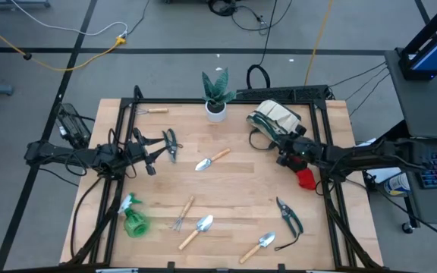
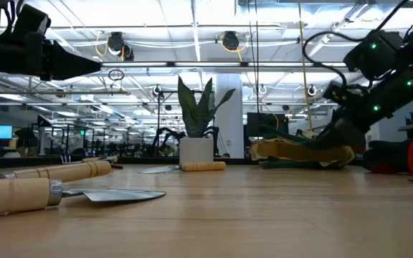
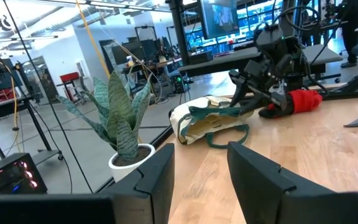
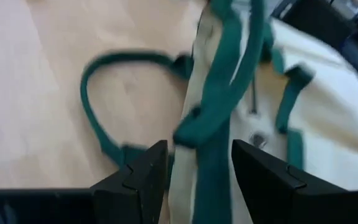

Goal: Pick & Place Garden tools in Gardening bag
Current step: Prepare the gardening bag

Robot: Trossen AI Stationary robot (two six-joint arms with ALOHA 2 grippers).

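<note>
Right gripper (image 4: 194,180): mine; released, fingers spread either side of a green trim strap, clamping nothing.
Gardening bag (image 1: 274,119): collapsed on its side at about 1 o'clock on the table (image 1: 234,189), just past my fingers.
Handling: I judge it soft, light, floppy canvas; one-point lift will sag.
Hold point: mouth rim or loop handle (image 4: 98,112), where webbing is doubled.
Left gripper (image 1: 152,155): also released, empty, waiting at 9 o'clock.
Garden tools: trowel (image 1: 212,160) mid-table, others toward 6 o'clock.
</note>
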